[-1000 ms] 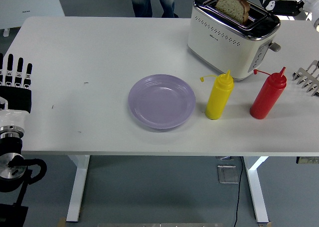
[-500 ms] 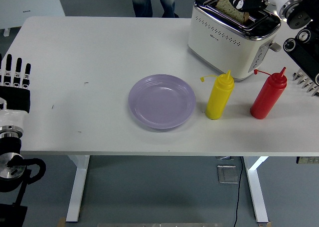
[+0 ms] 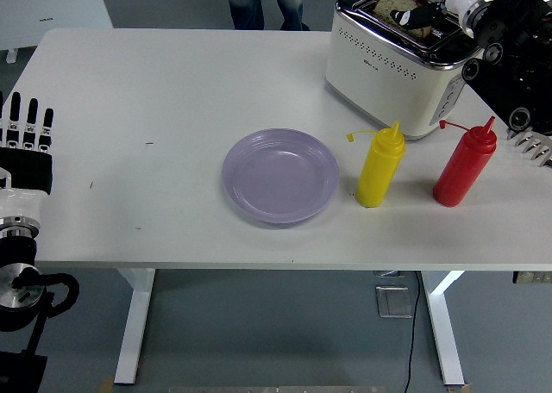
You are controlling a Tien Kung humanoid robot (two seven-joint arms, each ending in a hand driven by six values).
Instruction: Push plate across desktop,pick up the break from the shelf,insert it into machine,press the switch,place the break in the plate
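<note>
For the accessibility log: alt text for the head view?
Right hand reaches over the toaster onto the bread in its slot. Purple plate, yellow bottle and red bottle stand in front; left hand rests open at the table's left edge.

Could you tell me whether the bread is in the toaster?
In: the bread stands in the toaster slot, its top protruding.

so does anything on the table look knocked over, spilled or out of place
Nothing stands out. The yellow bottle and red bottle stand upright, the purple plate lies flat and empty, and the bread sits in the toaster slot with the right hand at it. The left hand rests at the table's left edge.
</note>
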